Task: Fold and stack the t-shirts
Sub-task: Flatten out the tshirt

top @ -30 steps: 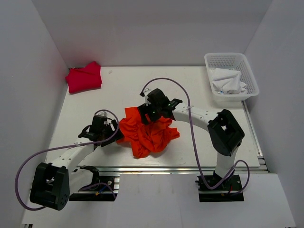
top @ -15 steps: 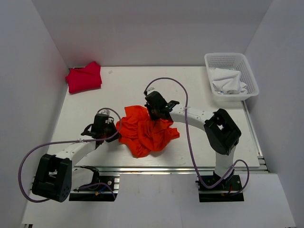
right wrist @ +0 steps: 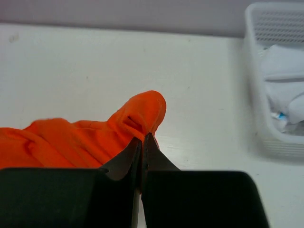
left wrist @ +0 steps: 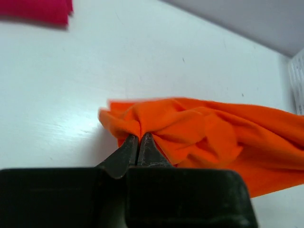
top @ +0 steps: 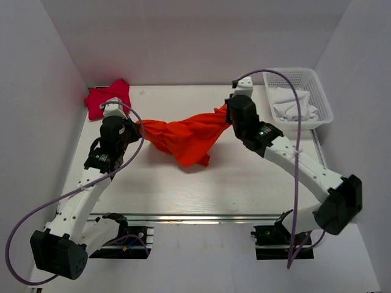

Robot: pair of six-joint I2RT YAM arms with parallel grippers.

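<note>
We are seeing both arms holding the orange t-shirt (top: 186, 137) stretched between them over the middle of the surface (top: 244, 183). The left end effector (left wrist: 139, 142) is pinching one bunched end of it, fingers pressed tight together on the fabric. The right end effector (right wrist: 142, 142) is clamping the opposite end the same way, fingers nearly meeting with a fold of cloth between them.

In the top view the shirt is hanging as a band from one grip to the other. It is sagging in the middle, with its lowest point drooping toward the near side. We are not able to tell whether that point is touching the surface.

The crimson-pink t-shirt (top: 107, 99) is lying folded in the far left corner, near the left arm and apart from the orange one. A white basket (top: 324, 116) is sitting at the far right edge, with a crumpled white cloth (top: 293, 104) lying inside it.
</note>
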